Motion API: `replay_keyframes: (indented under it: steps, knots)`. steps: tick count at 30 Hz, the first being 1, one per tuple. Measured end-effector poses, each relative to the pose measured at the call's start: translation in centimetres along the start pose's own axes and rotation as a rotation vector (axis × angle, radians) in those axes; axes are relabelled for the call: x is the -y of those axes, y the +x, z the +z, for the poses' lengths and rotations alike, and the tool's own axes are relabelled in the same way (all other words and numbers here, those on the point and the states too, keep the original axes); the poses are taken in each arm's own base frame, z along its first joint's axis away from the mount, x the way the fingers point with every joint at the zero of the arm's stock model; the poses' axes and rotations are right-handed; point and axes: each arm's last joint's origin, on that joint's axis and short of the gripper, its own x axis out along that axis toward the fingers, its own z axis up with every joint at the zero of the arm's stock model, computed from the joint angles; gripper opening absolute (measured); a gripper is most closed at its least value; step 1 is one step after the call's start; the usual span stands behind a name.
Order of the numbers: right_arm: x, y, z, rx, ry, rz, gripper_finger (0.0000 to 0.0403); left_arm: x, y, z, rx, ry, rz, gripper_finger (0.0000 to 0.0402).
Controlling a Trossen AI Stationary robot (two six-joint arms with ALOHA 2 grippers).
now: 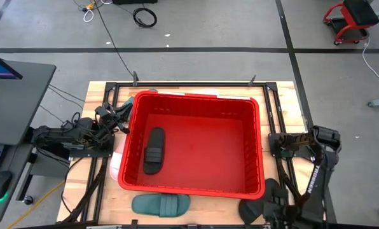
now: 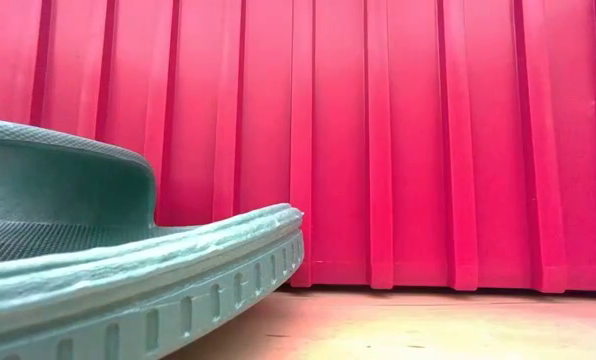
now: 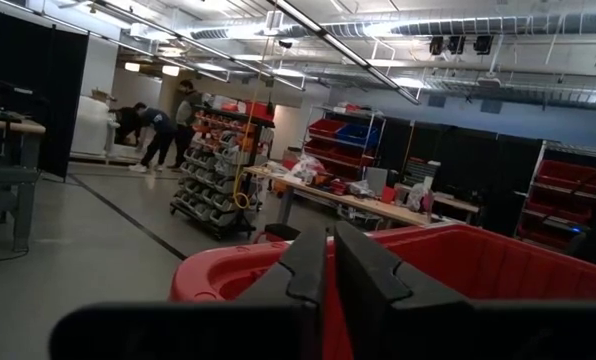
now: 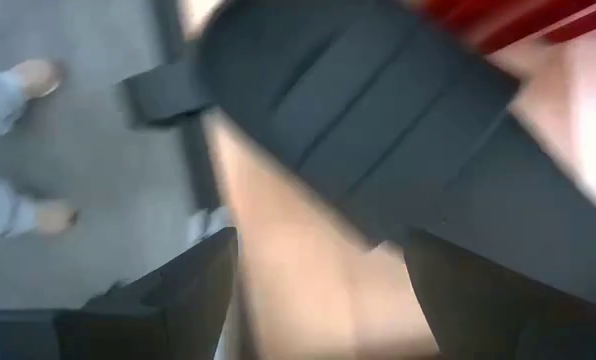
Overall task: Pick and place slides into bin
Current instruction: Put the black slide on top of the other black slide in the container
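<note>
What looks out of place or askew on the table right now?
Nothing looks damaged. One black slide lies in the red bin. The green slide and another black slide lie outside it at the table's near edge, the right tool open by the black one.

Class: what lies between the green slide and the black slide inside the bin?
High view: only the bin's near red wall separates green slide from black slide.

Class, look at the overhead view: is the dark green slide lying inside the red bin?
No: the dark green slide lies on the table outside the red bin.
</note>
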Motion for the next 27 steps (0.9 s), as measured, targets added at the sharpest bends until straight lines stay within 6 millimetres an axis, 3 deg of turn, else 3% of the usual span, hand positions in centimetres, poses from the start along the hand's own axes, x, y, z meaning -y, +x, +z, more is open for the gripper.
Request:
replay_keyframes:
  steps: [10, 20, 27]
  knots:
    - [1.8, 2.7, 0.3, -0.080, 0.002, -0.078, 0.0293, 0.0, 0.0, 0.0, 0.000, 0.000, 0.000, 0.0040]
    - [0.5, 4.3, 0.1, -0.030, -0.065, 0.141, 0.0287, 0.0, 0.0, 0.0, 0.000, 0.000, 0.000, 0.0028]
    - [-0.1, 3.9, 0.3, 0.028, -0.134, 0.179, 0.0242, 0.0, 0.0, 0.0, 0.000, 0.000, 0.000, 0.0037]
